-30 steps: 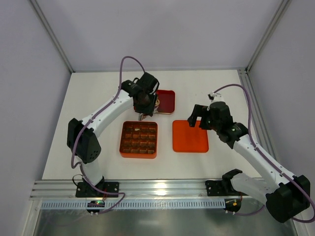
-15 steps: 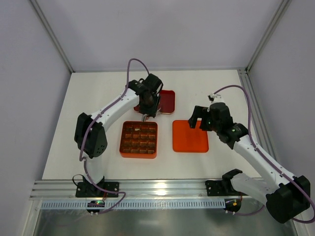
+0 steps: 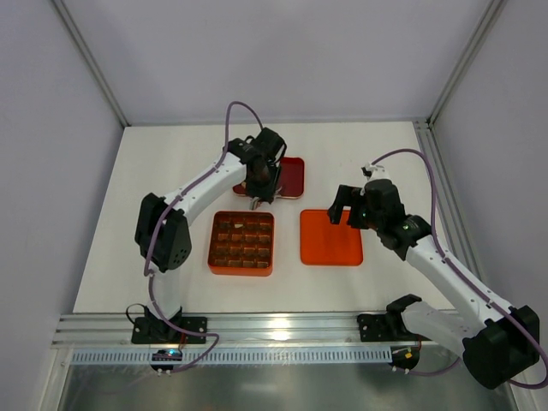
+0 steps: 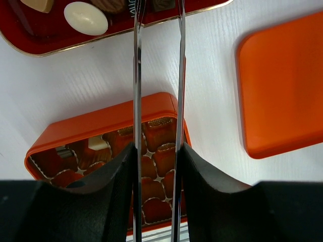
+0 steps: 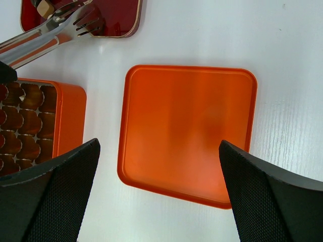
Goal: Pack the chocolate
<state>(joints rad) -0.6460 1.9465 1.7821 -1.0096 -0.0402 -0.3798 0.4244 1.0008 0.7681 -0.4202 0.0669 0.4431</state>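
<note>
Two containers hold the chocolate [image 4: 86, 18]: several pieces lie in the red tray [image 4: 45, 38]; one cream piece [image 4: 98, 143] sits in a cell of the orange box [image 4: 101, 118]. The left gripper [image 4: 157, 147] clenches tongs [image 4: 136, 75] reaching the tray; right gripper [image 5: 159, 145] hangs spread above the lid [image 5: 186, 131].

On the table [image 3: 171, 171], the compartment box [image 3: 241, 243] sat left of its flat lid [image 3: 330, 237], with a gap between them. Behind that gap lay the tray [image 3: 293, 178], with the chocolates [image 4: 86, 18] in it. One piece [image 4: 98, 143] lay in the box's far row. The tongs [image 4: 136, 75] in the left gripper [image 4: 157, 151] reached from above the box over the tray's near rim. The right gripper [image 5: 159, 143] hung above the lid.
</note>
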